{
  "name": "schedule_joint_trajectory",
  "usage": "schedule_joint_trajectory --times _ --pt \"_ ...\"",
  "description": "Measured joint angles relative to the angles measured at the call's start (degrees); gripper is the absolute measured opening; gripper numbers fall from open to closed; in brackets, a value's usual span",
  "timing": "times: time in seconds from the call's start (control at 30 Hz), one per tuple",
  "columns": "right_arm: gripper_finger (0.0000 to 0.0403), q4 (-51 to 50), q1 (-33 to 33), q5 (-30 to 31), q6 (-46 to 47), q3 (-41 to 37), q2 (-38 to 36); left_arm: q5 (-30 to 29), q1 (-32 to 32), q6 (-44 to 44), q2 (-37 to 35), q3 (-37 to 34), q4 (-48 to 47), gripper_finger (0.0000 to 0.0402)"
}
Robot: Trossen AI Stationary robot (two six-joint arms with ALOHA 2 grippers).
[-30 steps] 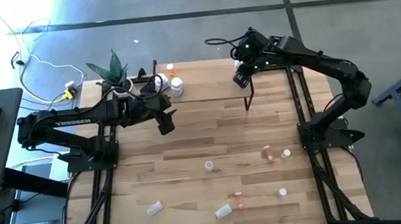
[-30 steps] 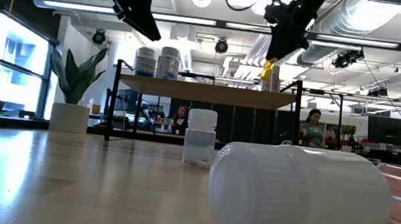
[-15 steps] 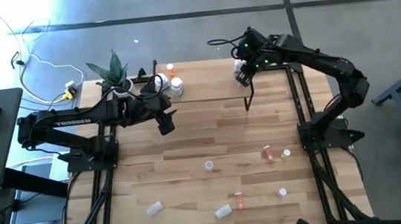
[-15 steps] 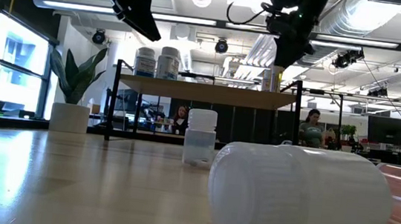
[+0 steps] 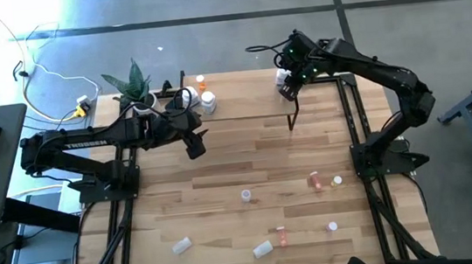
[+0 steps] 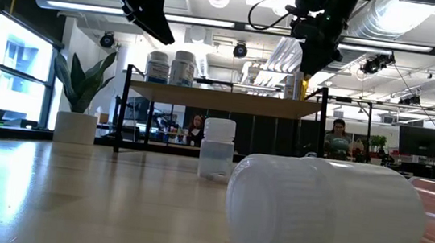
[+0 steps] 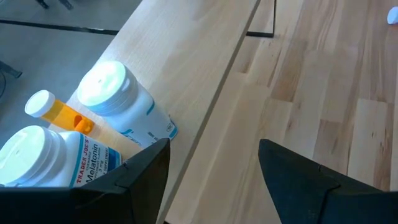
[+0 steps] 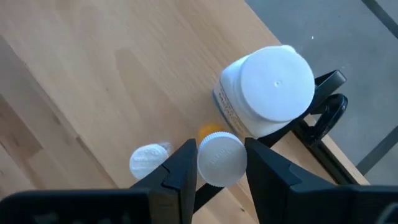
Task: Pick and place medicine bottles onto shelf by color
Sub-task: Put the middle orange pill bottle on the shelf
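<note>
The shelf (image 5: 241, 92) (image 6: 220, 99) stands along the table's far side. My right gripper (image 5: 287, 90) (image 8: 221, 171) is over its right end, shut on a small orange bottle with a white cap (image 8: 221, 158) (image 6: 294, 85). A large white bottle (image 8: 273, 87) stands on the board just beyond it. My left gripper (image 5: 195, 145) (image 7: 214, 177) hangs open near the shelf's left end, touching nothing. Two white bottles (image 7: 118, 99) (image 7: 43, 155) and an orange one (image 7: 59, 113) stand there on the board (image 7: 186, 68). My right gripper pinches the orange bottle at its white cap (image 8: 217, 149) between the two fingers (image 8: 183, 165), coming from above and pointing down. The bottle is upright below the fingers, and its bottom looks level with the shelf board (image 6: 293, 95).
Several small bottles are scattered on the table's near half: a clear one (image 5: 246, 196), a pinkish one (image 5: 315, 179), white ones lying down (image 5: 181, 244) (image 5: 262, 249) and an orange one (image 5: 281, 234). A potted plant (image 5: 134, 85) stands at the far left corner. A small white cap (image 8: 148, 160) shows beside my right gripper's left finger.
My right gripper has moved a little toward the far edge and down with the orange bottle. The bottle hung just above the shelf's right end and is now down at the board, still upright.
</note>
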Motion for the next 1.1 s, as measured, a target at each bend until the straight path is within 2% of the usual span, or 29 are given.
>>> schedule_joint_trajectory --times 0.3,0.67,0.97,1.1 --pt "0.0106 3.33 0.65 -0.41 4.20 0.68 0.06 0.02 0.00 0.00 0.00 0.00 0.00 0.0236" --pt "0.0106 5.86 7.12 0.07 5.43 6.65 0.19 0.05 0.02 0.00 0.00 0.00 0.00 0.0236" --pt "0.0106 -2.84 10.67 0.26 6.85 14.30 6.75 0.09 0.00 0.00 0.00 0.00 0.00 0.0236" --pt "0.0106 -4.58 10.66 0.45 6.74 15.10 8.32 0.15 0.02 0.00 0.00 0.00 0.00 0.0236"
